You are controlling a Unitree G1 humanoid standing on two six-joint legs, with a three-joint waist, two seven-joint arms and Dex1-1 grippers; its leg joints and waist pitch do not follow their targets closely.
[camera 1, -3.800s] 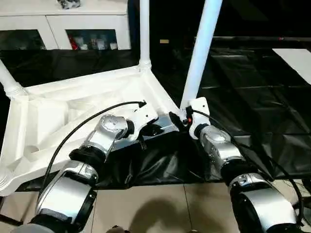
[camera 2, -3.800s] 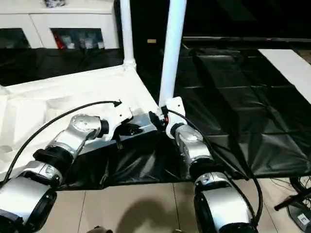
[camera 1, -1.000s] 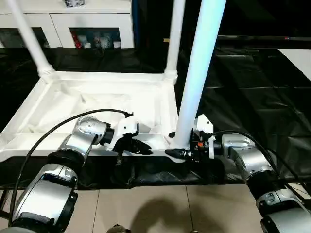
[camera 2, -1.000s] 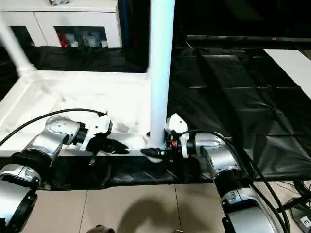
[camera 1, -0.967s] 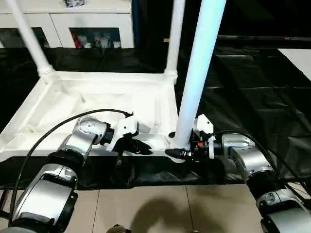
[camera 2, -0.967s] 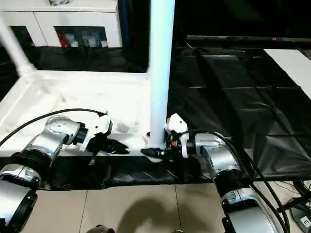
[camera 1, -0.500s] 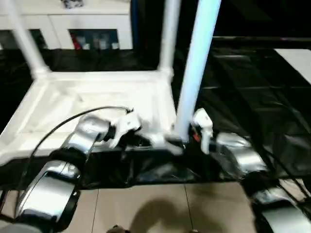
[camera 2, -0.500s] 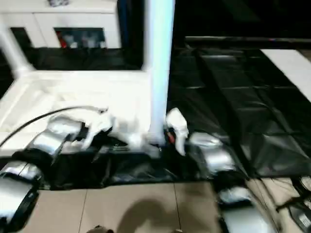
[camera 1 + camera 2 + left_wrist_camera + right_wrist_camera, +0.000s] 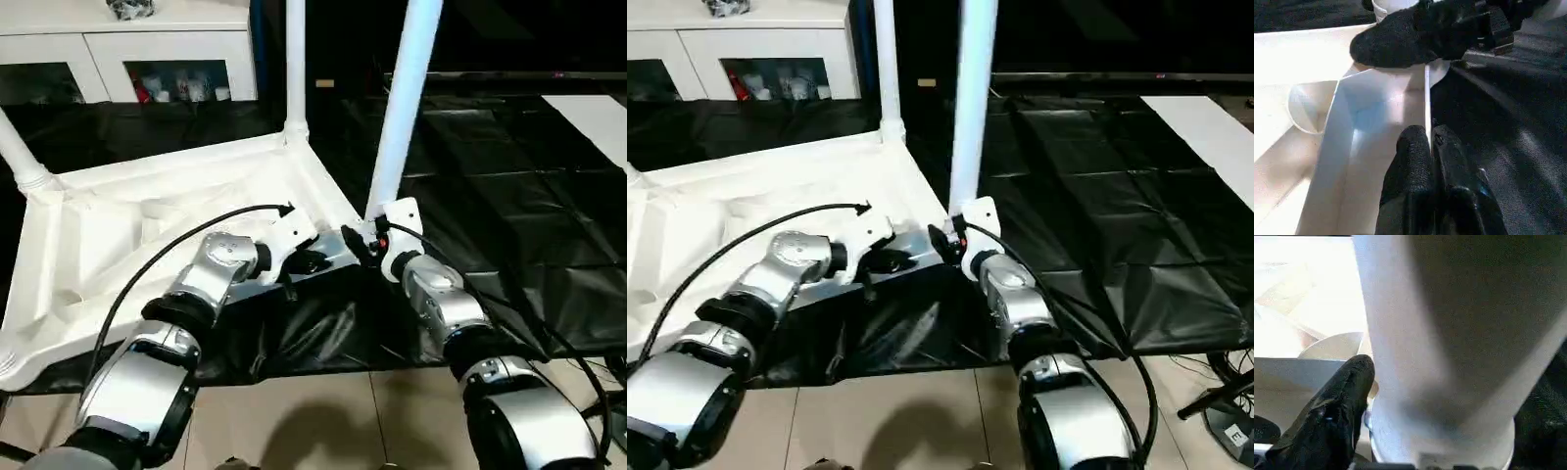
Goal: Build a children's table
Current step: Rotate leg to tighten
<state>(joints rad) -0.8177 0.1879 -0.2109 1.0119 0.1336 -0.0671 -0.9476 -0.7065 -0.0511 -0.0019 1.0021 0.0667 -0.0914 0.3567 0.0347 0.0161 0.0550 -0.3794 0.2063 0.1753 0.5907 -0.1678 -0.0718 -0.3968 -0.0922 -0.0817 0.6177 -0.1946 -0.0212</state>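
Note:
The white tabletop [image 9: 108,230] lies upside down and askew on a black sheet. Three white legs stand up from its corner sockets: one at the far corner [image 9: 294,59], one at the left [image 9: 18,157] and one at the near right corner [image 9: 400,117]. My left gripper [image 9: 309,262] is shut on the thin near rim [image 9: 1426,93], pinching it between both fingers [image 9: 1415,147]. At the foot of the near right leg [image 9: 1440,333] sits my right gripper [image 9: 361,240]. One black finger [image 9: 1347,387] lies against the leg's base and the other is hidden behind it.
The black sheet [image 9: 509,196] spreads out to the right of the tabletop. On its far right lies a flat white board [image 9: 593,113]. White cabinets [image 9: 127,39] stand at the back. Tiled floor [image 9: 313,421] runs along the near edge, with a stand foot [image 9: 1229,411] at the right.
The tabletop has turned on the sheet. Its near right corner, with the gripped leg, has swung away from me, and both grippers went with it.

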